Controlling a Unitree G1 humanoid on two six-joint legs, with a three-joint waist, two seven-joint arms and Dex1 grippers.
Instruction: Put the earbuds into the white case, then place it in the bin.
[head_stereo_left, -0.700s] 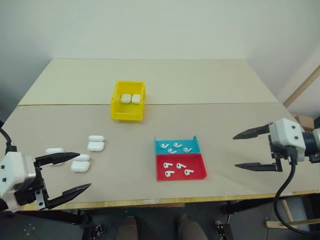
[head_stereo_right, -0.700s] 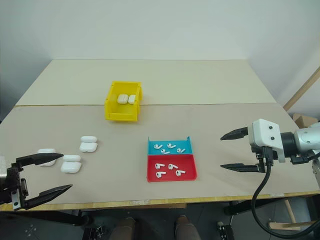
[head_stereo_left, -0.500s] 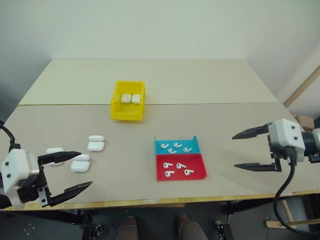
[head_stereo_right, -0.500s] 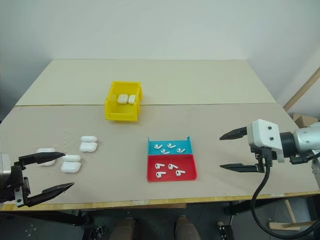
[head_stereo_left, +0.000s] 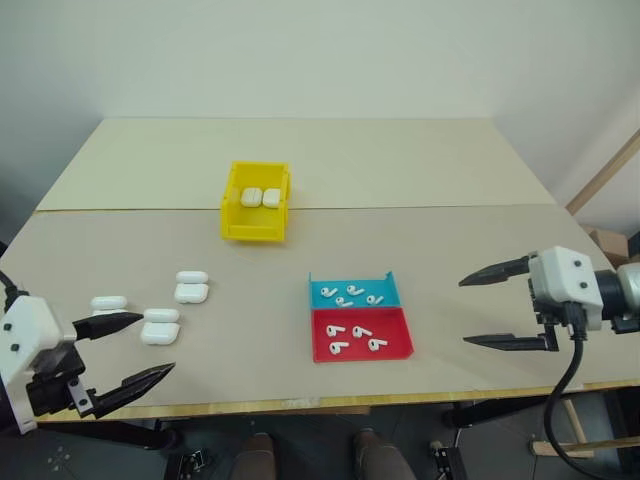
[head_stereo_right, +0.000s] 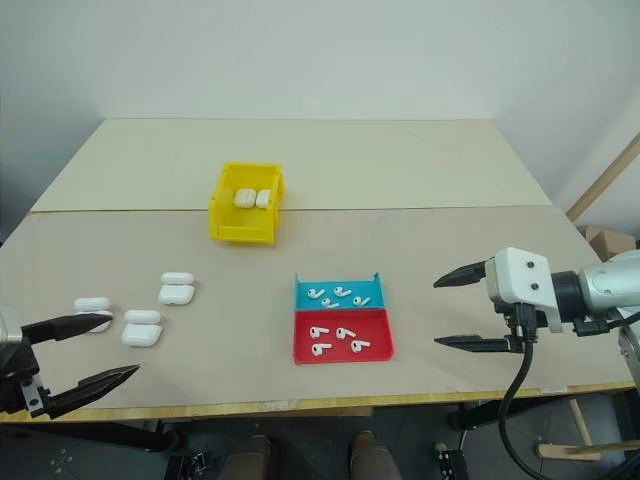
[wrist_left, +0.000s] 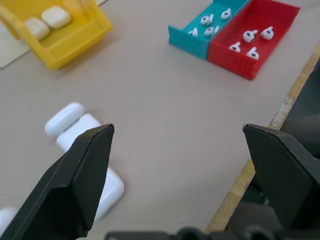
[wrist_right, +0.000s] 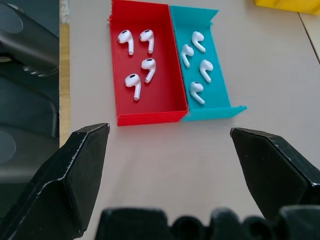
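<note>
Both claws hover spread wide and empty over the table's (head_stereo_left: 420, 170) near edge: the left gripper (head_stereo_left: 137, 348) at about 8 o'clock of the scene, the right gripper (head_stereo_left: 507, 307) at about 4 o'clock, its fingers pointing inward toward the trays. Between them, near the front edge, sit a shallow blue tray (head_stereo_left: 354, 290) and a red tray (head_stereo_left: 362, 334) pressed side by side, each holding four loose earbuds (wrist_right: 136, 55). Three white cases (head_stereo_left: 160, 327) lie shut on the bare tabletop just beyond the left gripper's fingertips, a little apart from one another. At 11 o'clock from the trays, well apart, stands the yellow bin (head_stereo_left: 256, 203), already holding two white cases (head_stereo_left: 261, 197) side by side. Open tabletop stretches between the cases and the trays, between the trays and the right gripper, and across the whole far half behind the bin, up to the wall.
</note>
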